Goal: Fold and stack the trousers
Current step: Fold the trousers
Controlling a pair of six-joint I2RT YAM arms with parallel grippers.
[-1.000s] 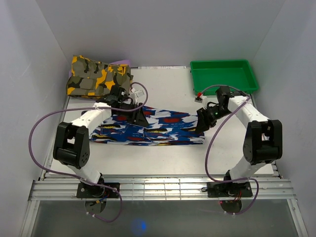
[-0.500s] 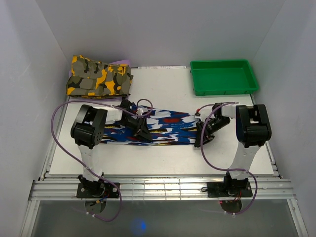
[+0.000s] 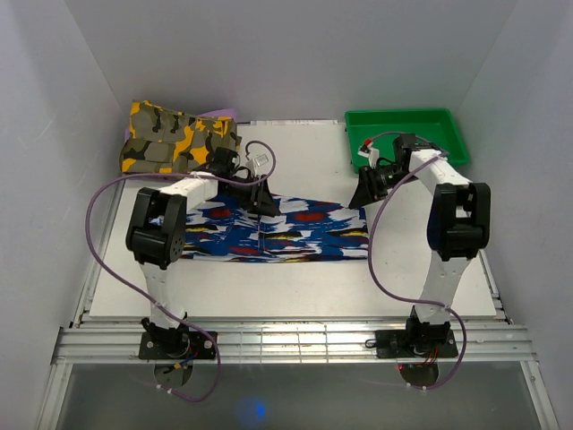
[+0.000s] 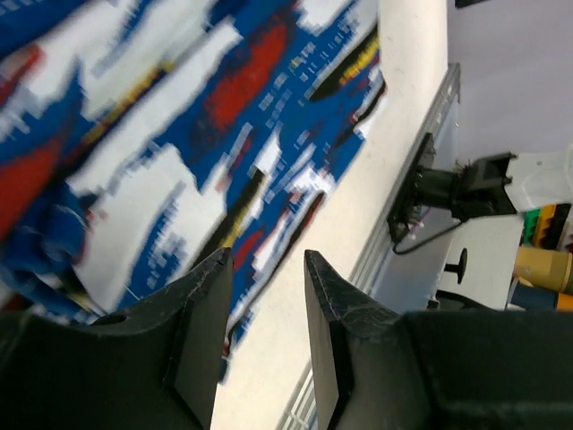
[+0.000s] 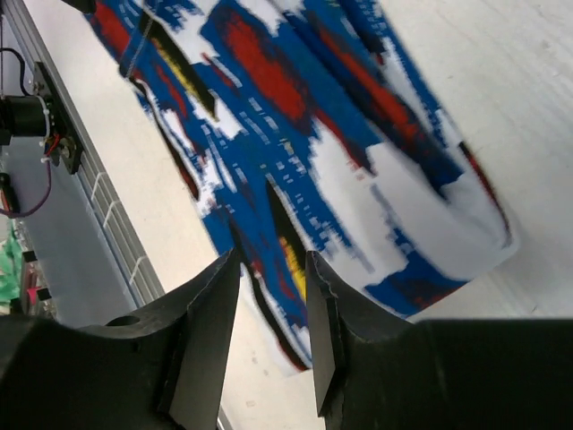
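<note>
two grippers just above blue trousers lying flat in mid-frame

in the top view the trousers, royal blue with white, red, black and yellow streaks, lie as a long flat band across the middle of the white table. the left gripper sits at the band's upper edge, left of centre. the right gripper sits at the band's upper right corner. from this height you cannot tell how far either one is open.

the wrist views fill that in. in the left wrist view two black fingers stand a narrow gap apart at the bottom of the frame, with nothing between them, and the streaked cloth fills the upper left. in the right wrist view the fingers are likewise slightly parted and hold nothing, with a rounded end of the trousers at centre right.

only the top view shows the rest. a green tray sits at the upper right, and its green floor and raised rim show. a yellow, olive and black camouflage garment lies folded at the upper left.
</note>
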